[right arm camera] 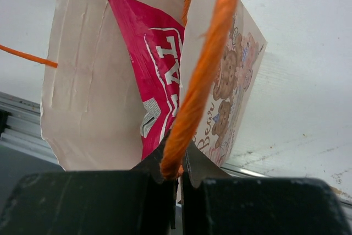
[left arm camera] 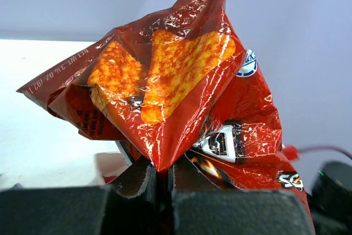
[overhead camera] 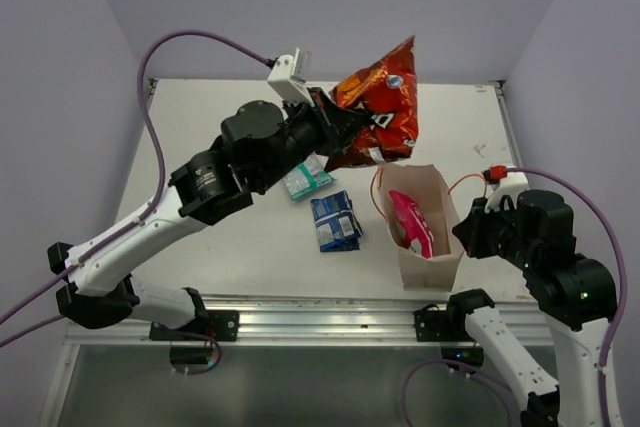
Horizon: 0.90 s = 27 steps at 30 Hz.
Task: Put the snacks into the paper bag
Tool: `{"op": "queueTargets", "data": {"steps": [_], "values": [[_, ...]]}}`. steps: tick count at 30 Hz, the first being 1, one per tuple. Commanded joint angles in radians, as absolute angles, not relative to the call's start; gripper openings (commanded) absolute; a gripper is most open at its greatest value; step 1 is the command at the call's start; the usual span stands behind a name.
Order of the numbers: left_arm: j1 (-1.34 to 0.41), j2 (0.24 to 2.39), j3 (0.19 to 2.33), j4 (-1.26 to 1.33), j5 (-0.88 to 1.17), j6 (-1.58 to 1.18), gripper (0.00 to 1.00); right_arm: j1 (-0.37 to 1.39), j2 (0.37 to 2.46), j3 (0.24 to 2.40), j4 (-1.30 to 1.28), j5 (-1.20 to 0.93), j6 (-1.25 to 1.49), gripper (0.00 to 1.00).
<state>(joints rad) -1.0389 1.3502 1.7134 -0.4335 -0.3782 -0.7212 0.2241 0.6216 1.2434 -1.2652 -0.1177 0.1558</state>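
My left gripper [overhead camera: 335, 125] [left arm camera: 164, 171] is shut on the red-orange Doritos packet [overhead camera: 385, 107] [left arm camera: 165, 81], which hangs in the air above and behind the paper bag [overhead camera: 430, 269] [right arm camera: 93, 81]. The beige bag stands open at the front right, with the pink-and-white packet [overhead camera: 410, 222] [right arm camera: 154, 70] inside it. My right gripper [overhead camera: 472, 225] [right arm camera: 179, 169] is shut on the bag's orange string handle [right arm camera: 203, 75] at its right side. The teal-and-white packet [overhead camera: 305, 179] and the dark blue packet [overhead camera: 335, 220] lie flat on the table left of the bag.
The white table [overhead camera: 220, 247] ends at a metal rail [overhead camera: 330, 319] along the near edge. Grey walls close in the back and both sides. A red clip on the right arm's cable [overhead camera: 493, 171] sits to the right of the bag.
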Motion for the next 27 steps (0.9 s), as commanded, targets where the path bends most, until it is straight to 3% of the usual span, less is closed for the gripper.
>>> {"op": "queueTargets", "data": {"steps": [1, 9, 17, 19, 22, 27], "values": [[-1.107, 1.426, 1.657, -0.269, -0.141, -0.626, 0.00, 0.229, 0.634, 1.285, -1.246, -0.101, 0.149, 0.00], [-1.178, 1.517, 1.439, -0.043, 0.058, -0.690, 0.00, 0.229, 0.632, 1.295, -1.256, -0.086, 0.158, 0.00], [-1.200, 1.549, 1.434, -0.201, -0.040, -0.706, 0.00, 0.229, 0.621, 1.308, -1.269, -0.072, 0.179, 0.00], [-1.200, 1.613, 1.538, -0.299, -0.080, -0.718, 0.00, 0.229, 0.620, 1.315, -1.279, -0.069, 0.186, 0.00], [-1.200, 1.795, 1.833, -0.766, -0.156, -0.721, 0.00, 0.229, 0.617, 1.333, -1.292, -0.058, 0.186, 0.00], [-1.201, 1.989, 2.107, -1.066, -0.166, -0.680, 0.00, 0.229, 0.615, 1.356, -1.304, -0.051, 0.187, 0.00]]}}
